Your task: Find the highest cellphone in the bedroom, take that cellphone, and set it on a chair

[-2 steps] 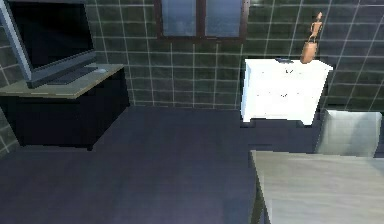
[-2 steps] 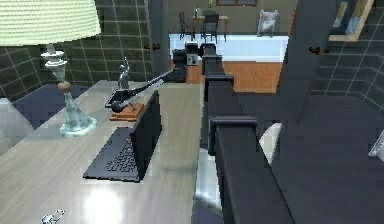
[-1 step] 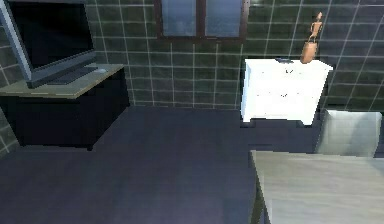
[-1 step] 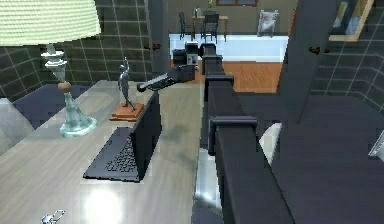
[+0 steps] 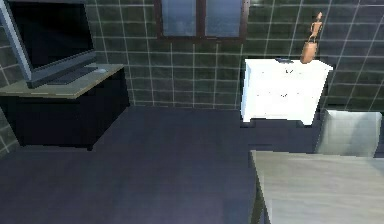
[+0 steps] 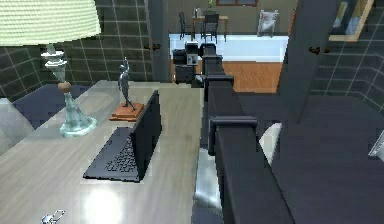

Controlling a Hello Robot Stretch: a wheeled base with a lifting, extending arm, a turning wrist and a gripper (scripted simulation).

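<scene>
The fingers (image 6: 183,60) sit at the far end of the arm (image 6: 235,150), among dark shapes; I cannot tell whether they hold anything. Beside the arm, the tabletop (image 6: 60,170) carries a laptop (image 6: 130,145), a statuette (image 6: 126,95) and a lamp (image 6: 65,90). Where the cellphone lies I cannot tell. In the forward view, a grey chair (image 5: 350,132) stands by a table.

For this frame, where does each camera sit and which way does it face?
Forward view: on the robot, facing ahead and somewhat down at a TV, a white dresser and a chair; robot's own body: none.
Arm side view: on the robot's body, facing out sideways over a table with a lamp and a laptop; the arm and gripper show.
Shared: likely the same table, at the forward view's bottom right.
</scene>
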